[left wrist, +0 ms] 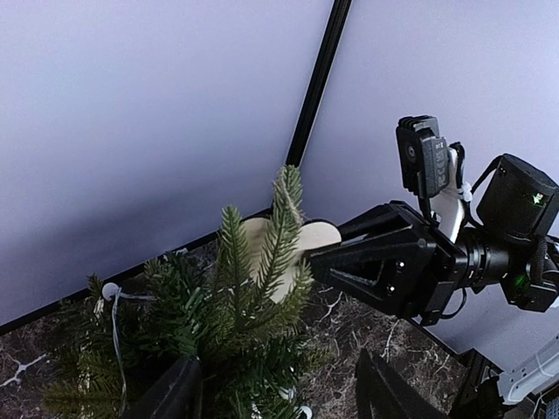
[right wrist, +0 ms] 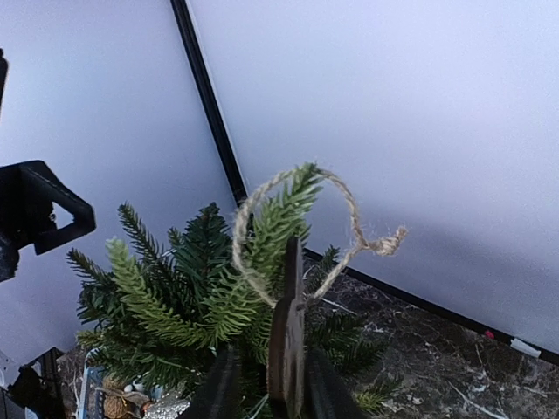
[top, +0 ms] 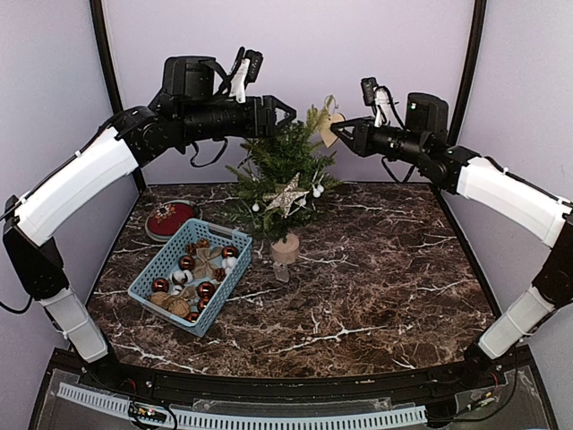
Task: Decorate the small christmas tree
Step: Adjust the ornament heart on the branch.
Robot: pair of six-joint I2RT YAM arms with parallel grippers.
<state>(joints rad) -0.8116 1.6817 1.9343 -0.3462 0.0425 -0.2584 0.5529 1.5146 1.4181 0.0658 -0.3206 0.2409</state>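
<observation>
The small christmas tree (top: 279, 179) is standing on its wooden base toward 12 o'clock on the marble table (top: 385, 287), close to the back wall. At the treetop's 3 o'clock the right gripper (right wrist: 278, 375) is pinching a wooden heart ornament (right wrist: 286, 323) between narrow jaws, and the ornament's twine loop (right wrist: 371, 244) is circling the top twig. From 9 o'clock the left gripper (left wrist: 279, 384) is facing the crown, jaws wide. A blue basket (top: 159, 255) of baubles is lying at the trunk's 8 o'clock, near the left edge.
</observation>
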